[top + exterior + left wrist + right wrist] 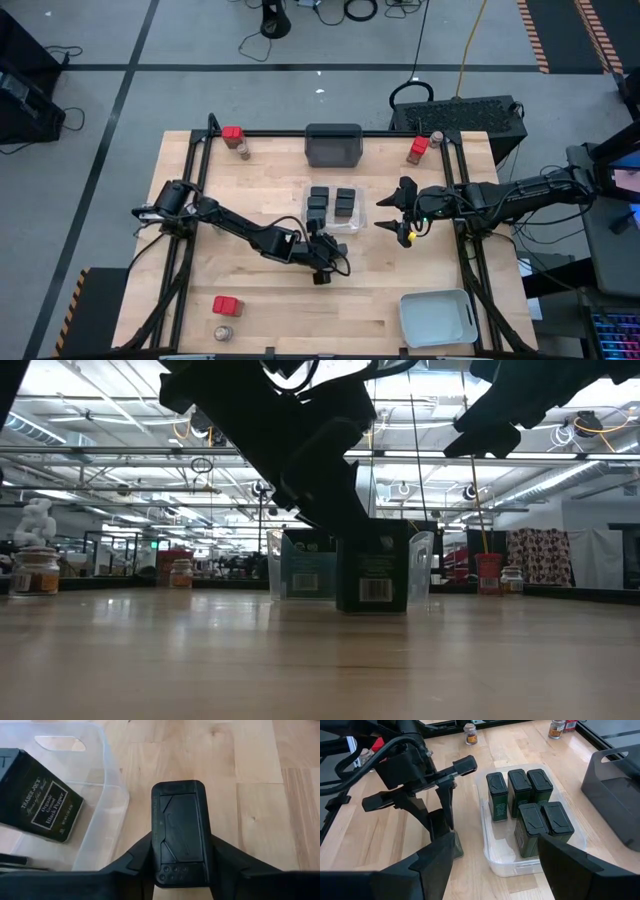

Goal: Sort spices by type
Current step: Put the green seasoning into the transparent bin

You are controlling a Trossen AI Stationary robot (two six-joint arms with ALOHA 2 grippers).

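Five black boxy spice tins [525, 805] stand in the clear plastic tray [357, 226] at table centre. One more black tin [181, 832] stands at its six o'clock, the left gripper's [321, 270] fingers around it. Right gripper [392, 212] hovers at three o'clock, jaws apart.

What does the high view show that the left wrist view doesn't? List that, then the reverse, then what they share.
Only the high view: the dark grey tray, the pale grey tray, red-topped containers near the table's corners, and the right gripper open beside the clear tray.
Only the left wrist view: the printed black pepper label on a box in the clear tray.
Both: the black box standing on the wooden table at the left gripper, just outside the clear tray.
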